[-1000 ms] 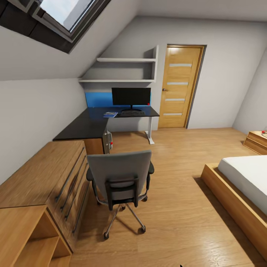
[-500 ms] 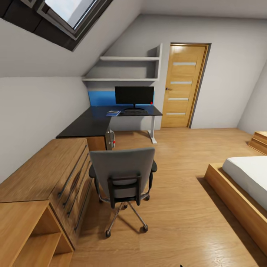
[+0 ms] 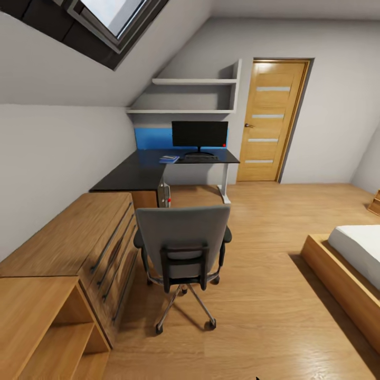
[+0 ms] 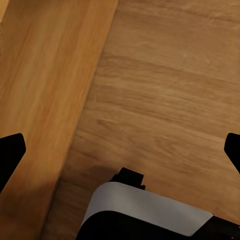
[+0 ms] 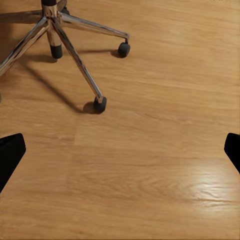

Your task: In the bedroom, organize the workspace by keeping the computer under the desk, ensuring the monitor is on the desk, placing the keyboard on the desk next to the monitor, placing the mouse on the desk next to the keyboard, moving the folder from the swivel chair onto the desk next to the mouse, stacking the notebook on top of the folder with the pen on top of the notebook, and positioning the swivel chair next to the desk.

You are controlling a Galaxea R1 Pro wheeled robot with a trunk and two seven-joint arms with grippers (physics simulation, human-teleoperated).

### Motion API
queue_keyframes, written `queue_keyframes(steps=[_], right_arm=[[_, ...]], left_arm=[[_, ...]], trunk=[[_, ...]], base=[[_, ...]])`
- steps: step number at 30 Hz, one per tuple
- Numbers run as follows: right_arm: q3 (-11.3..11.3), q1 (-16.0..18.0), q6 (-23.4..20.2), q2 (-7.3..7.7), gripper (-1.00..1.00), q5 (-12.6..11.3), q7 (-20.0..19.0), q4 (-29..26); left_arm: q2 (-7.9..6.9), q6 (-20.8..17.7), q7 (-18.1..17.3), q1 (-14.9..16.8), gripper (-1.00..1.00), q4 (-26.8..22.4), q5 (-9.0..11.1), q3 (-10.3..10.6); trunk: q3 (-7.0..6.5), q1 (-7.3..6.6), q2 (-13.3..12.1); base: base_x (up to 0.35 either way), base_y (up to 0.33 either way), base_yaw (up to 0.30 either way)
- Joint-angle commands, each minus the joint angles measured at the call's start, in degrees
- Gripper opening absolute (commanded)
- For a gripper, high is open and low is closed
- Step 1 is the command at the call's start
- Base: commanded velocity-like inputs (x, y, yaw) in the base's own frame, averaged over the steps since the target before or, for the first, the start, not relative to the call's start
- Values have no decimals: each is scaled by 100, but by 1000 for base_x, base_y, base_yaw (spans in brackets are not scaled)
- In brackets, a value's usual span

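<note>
- Swivel chair (image 3: 182, 248) stands on the wood floor (image 3: 264, 316), back turned to camera, apart from the desk (image 3: 132, 174).
- Monitor (image 3: 199, 134) and keyboard (image 3: 199, 158) on desk; blue folder (image 3: 169, 159) beside keyboard; computer (image 3: 164, 194) under desk.
- Left gripper (image 4: 120, 150) and right gripper (image 5: 120, 150): fingers spread wide, holding nothing, above floor.

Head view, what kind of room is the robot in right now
Most likely an attic bedroom with a work corner: a low wooden bed at the right, a skylight in the sloped wall, and a black desk with a monitor.
</note>
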State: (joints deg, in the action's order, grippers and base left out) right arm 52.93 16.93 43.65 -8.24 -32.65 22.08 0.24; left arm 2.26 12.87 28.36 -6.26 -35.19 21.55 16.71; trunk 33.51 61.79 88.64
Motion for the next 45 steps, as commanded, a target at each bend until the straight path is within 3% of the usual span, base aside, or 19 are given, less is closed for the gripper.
queue_keyframes(steps=[1, 45], right_arm=[[51, 3, 4, -2, 100, -14, 42, 2], [51, 2, 4, -1, 100, -14, 42, 2]], left_arm=[[-6, 31, 29, 2, 100, -6, 60, 34], [-2, 31, 30, 2, 100, 3, 60, 34]], trunk=[[23, 23, 44], [813, 989, 1809]], base=[[0, 0, 153], [0, 0, 50]])
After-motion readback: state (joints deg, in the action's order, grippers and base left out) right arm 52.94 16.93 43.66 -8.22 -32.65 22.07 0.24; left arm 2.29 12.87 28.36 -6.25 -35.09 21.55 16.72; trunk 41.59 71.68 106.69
